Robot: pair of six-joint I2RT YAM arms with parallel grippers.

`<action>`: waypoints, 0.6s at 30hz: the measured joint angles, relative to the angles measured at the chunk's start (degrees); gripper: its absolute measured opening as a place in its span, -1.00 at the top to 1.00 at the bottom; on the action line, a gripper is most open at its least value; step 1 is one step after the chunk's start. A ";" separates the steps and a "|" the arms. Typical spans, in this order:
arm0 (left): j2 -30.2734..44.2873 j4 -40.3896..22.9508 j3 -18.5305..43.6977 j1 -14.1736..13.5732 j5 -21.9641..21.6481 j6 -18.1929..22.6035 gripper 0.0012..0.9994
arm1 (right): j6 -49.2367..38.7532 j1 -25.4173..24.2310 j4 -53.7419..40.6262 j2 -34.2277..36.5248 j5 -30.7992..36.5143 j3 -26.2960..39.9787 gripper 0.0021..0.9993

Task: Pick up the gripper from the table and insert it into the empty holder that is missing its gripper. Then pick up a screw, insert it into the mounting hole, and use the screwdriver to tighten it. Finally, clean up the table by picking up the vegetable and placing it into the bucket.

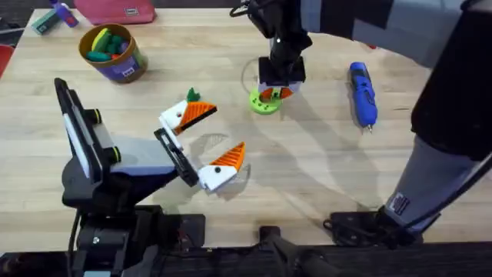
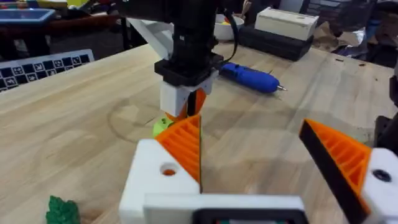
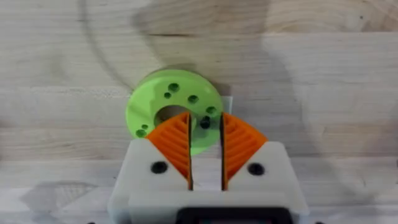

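The screwdriver (image 1: pixel 362 94) lies flat on the table (image 1: pixel 323 177), well to the right of the green disc (image 1: pixel 264 102). Its long axis runs away from the arms' bases, with the thin metal bit at the near end and the blunt blue end at the far end. In the left wrist view the screwdriver (image 2: pixel 250 77) lies behind the right arm's head, partly covered by it, with the bit tip free.

The right gripper (image 1: pixel 275 92) stands straight down over the green disc. Its orange pads (image 3: pixel 174 142) are nearly together with a slim gap between them, and I cannot tell whether anything sits in that gap. The pads cover part of the green disc (image 3: pixel 168 99), whose centre hole and small holes show beside them.

The left gripper (image 1: pixel 207 138) lies well to the left of the disc, released, its two white blocks spread wide and each carrying an orange wedge. A small dark green vegetable (image 1: pixel 192 95) sits just beyond the farther wedge, with a gap between them; in the left wrist view it (image 2: pixel 62 210) is cut off at the edge.

The bucket (image 1: pixel 112 52) stands far to the left of the disc, upright, with coloured toys inside.
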 joint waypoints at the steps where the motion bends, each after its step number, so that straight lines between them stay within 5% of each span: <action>1: 0.00 0.01 0.00 0.00 0.00 0.00 -0.97 | 0.00 0.00 0.00 0.02 0.08 0.00 0.54; 9: 0.01 0.02 0.00 0.00 0.00 0.00 -0.97 | 0.00 0.02 0.11 0.00 0.90 0.00 0.97; 18: -0.01 0.00 0.00 0.00 0.00 0.00 -0.97 | -0.02 0.15 0.11 0.02 1.11 0.00 0.99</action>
